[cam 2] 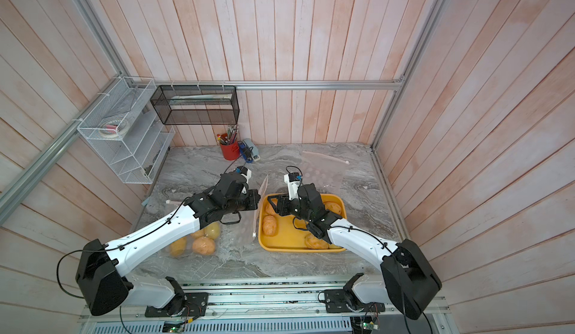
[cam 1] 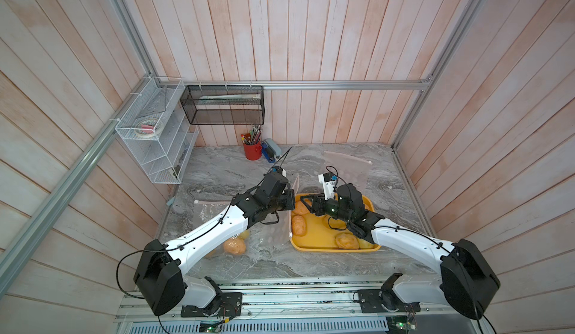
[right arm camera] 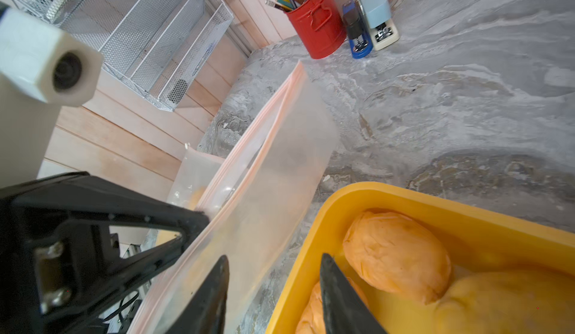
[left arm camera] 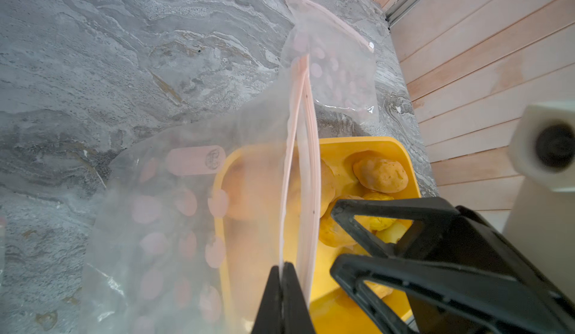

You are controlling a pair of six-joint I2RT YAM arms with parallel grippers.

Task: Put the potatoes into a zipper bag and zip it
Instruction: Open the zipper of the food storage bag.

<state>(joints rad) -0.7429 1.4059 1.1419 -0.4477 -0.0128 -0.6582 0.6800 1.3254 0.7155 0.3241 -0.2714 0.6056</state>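
Observation:
The clear zipper bag point(left arm camera: 174, 223) with pink dots stands on edge beside the yellow tray point(cam 1: 329, 248). My left gripper point(left arm camera: 283, 267) is shut on one side of its pink zip rim point(right arm camera: 280, 105). My right gripper point(right arm camera: 275, 257) is open and empty, held above the tray next to the bag's mouth. Several potatoes point(cam 1: 299, 225) point(right arm camera: 395, 254) lie in the tray. Others point(cam 2: 203, 245) lie inside clear plastic under my left arm; I cannot tell whether that is the same bag.
A spare zipper bag point(cam 1: 345, 164) lies flat behind the tray. At the back stand a red pencil cup point(cam 1: 252, 150) and staplers point(cam 1: 270, 150). A white wire rack point(cam 1: 155, 136) and a black mesh basket point(cam 1: 222, 105) hang on the walls at the back left.

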